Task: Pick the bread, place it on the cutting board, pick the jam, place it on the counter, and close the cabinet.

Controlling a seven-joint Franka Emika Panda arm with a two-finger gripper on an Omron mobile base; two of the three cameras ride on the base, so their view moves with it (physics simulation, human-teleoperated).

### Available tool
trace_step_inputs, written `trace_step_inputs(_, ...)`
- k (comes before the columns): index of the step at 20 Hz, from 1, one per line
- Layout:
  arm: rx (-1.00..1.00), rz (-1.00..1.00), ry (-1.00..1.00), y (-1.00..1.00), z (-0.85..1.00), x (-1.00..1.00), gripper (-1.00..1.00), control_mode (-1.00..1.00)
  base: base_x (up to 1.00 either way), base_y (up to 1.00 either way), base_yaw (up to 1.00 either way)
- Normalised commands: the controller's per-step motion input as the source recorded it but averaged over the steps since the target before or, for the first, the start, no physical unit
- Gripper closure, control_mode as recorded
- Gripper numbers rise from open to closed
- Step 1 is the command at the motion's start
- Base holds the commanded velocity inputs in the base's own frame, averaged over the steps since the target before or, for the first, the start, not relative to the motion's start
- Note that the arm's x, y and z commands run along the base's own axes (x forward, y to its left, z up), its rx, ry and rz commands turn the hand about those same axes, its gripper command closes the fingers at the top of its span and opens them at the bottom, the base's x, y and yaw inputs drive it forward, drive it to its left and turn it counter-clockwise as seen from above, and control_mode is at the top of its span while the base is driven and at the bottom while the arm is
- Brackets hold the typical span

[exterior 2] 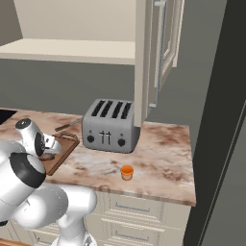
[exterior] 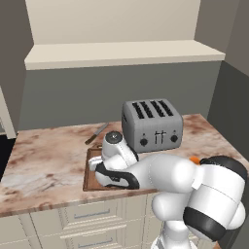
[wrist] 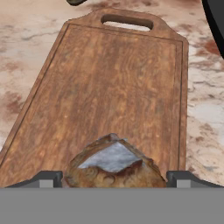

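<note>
The cutting board (wrist: pixel 118 92) runs lengthwise away from the claw (wrist: pixel 114 178), handle cut-out at the far end; the claw's fingers straddle the bread (wrist: pixel 114 168) lying on it.

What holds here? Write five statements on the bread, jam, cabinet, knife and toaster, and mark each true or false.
1. The bread sits between the finger tips of the gripper, over the cutting board. True.
2. The jam stands on the cutting board. False: it stands on the counter, in front of the toaster.
3. The cabinet is closed. False: its door stands open above the toaster.
4. A knife lies on the counter behind the cutting board. True.
5. The toaster has two slots. False: it has four.
</note>
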Motion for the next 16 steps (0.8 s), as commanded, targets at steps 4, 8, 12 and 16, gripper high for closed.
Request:
trace_step_inputs(4,0.0,0.0,0.0,0.0,0.0,0.0,-1.0,-1.0,0.0,0.0,0.0)
trace_step_inputs(8,0.0,0.01,-0.09,0.0,0.05,0.0,-1.0,-1.0,0.0,0.0,0.0)
trace_step_inputs(12,0.0,0.02,-0.28,0.0,0.11,-0.03,-1.0,-1.0,0.0,0.0,0.0)
trace_step_inputs(16,0.0,0.0,-0.32,0.0,0.17,-0.08,-1.0,-1.0,0.0,0.0,0.0)
